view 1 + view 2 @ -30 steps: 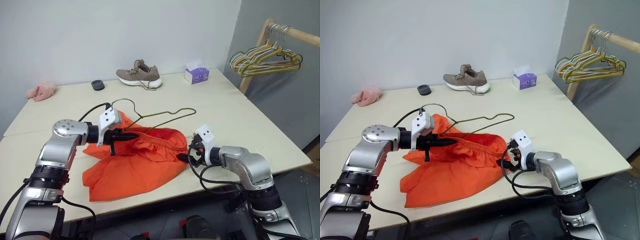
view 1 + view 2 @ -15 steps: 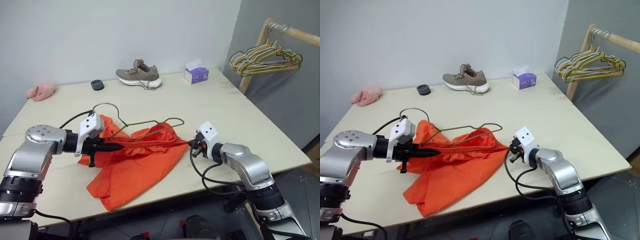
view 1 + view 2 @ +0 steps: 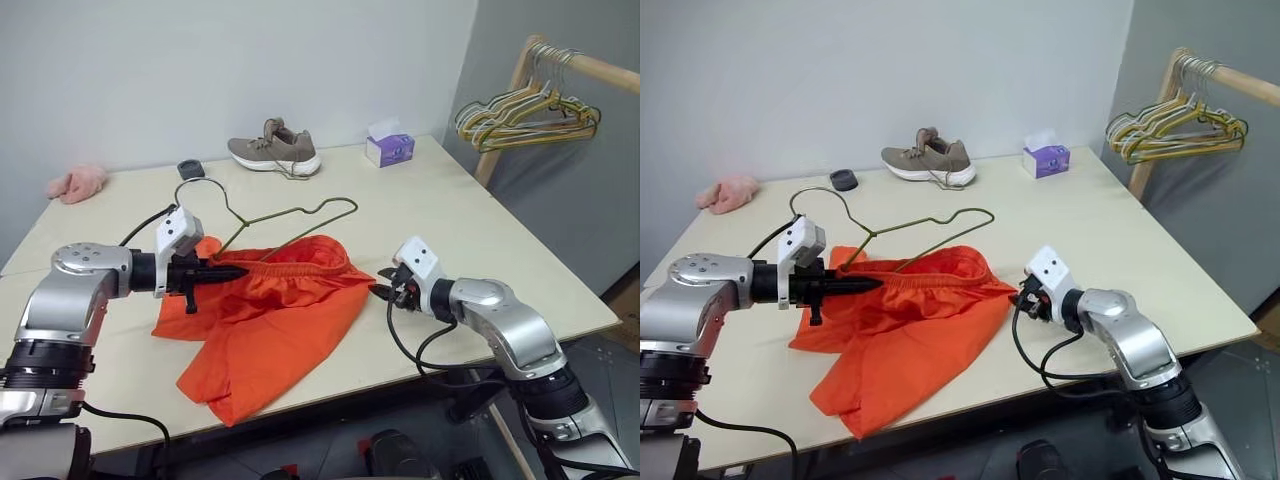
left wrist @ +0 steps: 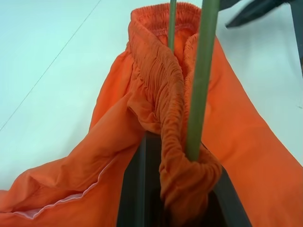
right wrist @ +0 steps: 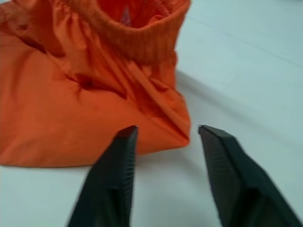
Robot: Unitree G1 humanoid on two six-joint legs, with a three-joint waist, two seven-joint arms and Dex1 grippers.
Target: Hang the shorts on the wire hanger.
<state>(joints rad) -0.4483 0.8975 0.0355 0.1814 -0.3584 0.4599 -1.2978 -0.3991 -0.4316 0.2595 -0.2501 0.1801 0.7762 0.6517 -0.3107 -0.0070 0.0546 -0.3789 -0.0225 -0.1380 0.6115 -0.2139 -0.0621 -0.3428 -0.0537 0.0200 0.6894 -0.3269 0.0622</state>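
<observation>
R gripper (image 5: 163, 137): jaws apart, nothing between them. Wrist view shows bare table through the gap, w/ the near corner of the shorts (image 3: 270, 310) just ahead of the tips, not touching. In the head views it sits just off the waistband's R end, pointing back toward the cloth.

L gripper (image 3: 235, 271): closed. Wrist view shows the gathered waistband bunched right at the fingers' base together w/ a strand of the wire hanger (image 3: 285, 215), so it looks clamped on waistband + wire at once. Can't tell whether the wire itself is pinched or only trapped by the cloth.

Key relation: waistband's long axis runs across the table (image 3: 480, 240) from L gripper to R gripper, roughly on the line joining the two. L end is lifted and held; R end is free. Hanger goes into the waist opening at the L end; its hook and far shoulder stick out behind the shorts, toward the shoe (image 3: 275, 152). Legs of the shorts trail toward the near table edge.

Judgement: R arm is the nearer and the only free one for the loose R end. Next move likely wants R to re-take that end and stretch it over the hanger's exposed shoulder. Risk: wire slips out at the L end if pulled too hard.
</observation>
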